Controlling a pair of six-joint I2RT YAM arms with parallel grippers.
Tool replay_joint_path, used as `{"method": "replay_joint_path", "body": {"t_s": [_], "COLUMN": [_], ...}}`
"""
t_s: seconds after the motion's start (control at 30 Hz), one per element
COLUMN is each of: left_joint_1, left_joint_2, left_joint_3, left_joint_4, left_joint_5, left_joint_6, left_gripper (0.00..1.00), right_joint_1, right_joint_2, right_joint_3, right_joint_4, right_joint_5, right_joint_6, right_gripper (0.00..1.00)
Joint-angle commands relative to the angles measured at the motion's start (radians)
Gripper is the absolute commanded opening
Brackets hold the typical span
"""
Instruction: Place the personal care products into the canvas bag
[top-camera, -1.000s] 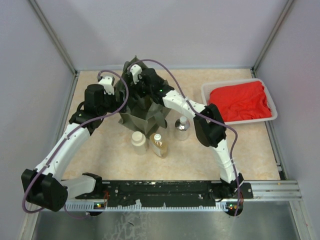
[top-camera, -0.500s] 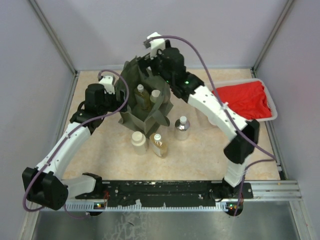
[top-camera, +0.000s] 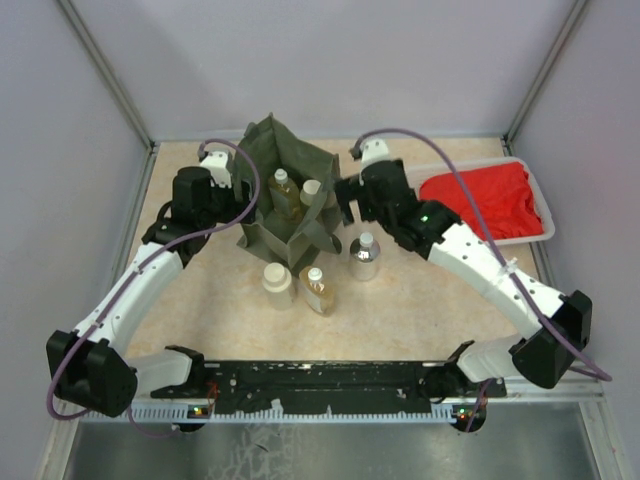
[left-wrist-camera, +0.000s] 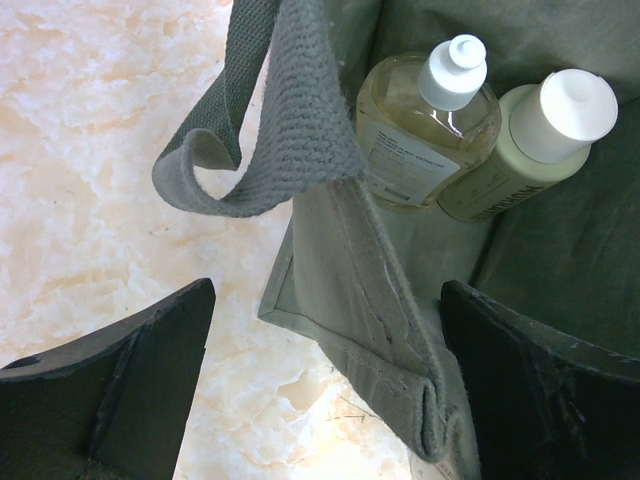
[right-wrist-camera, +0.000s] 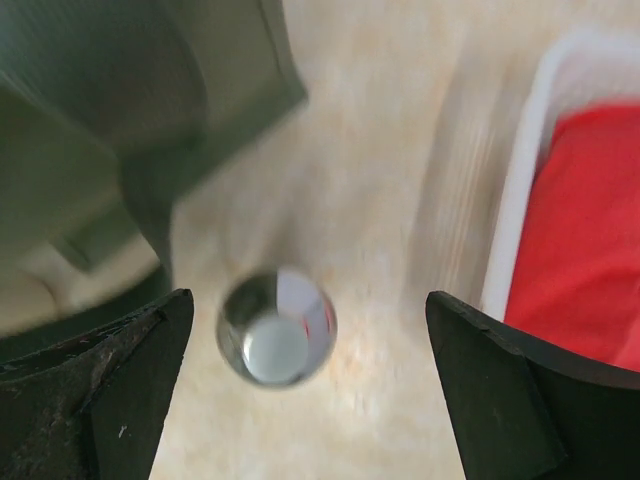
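Observation:
The olive canvas bag stands open at the back centre. An amber bottle and a pale bottle stand inside it; both show in the left wrist view, amber and pale. On the table in front stand a beige bottle, an amber bottle and a silvery bottle. My left gripper is open, its jaws either side of the bag's left wall. My right gripper is open above the silvery bottle, beside the bag's right side.
A white tray holding a red cloth sits at the back right; its rim is close to my right finger. A bag handle hangs loose over the left wall. Enclosure walls stand on three sides.
My right arm has come up out of the bag and swung right over the silvery bottle, its gripper empty. Two bottles now show in the bag. The left arm has barely moved.

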Motion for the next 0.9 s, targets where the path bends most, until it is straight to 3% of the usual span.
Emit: {"method": "replay_joint_path", "body": {"t_s": [0.0, 0.3, 0.87], "left_joint_1": [0.003, 0.004, 0.003], "left_joint_2": [0.015, 0.014, 0.007], "left_joint_3": [-0.003, -0.009, 0.001], "left_joint_4": [-0.051, -0.048, -0.057], "left_joint_5": [-0.016, -0.006, -0.018], "left_joint_6": [0.029, 0.019, 0.028], "left_gripper": [1.0, 1.0, 1.0], "right_joint_1": [-0.003, -0.004, -0.055], "right_joint_2": [-0.06, -0.084, 0.112], "right_joint_3": [-0.138, -0.215, -0.208], "right_joint_4": [-0.154, -0.162, -0.044], "right_joint_5": [-0.046, -0.099, -0.215], "right_joint_6": [0.143, 0.148, 0.105], "right_gripper": [0.99, 0.99, 0.99]}}
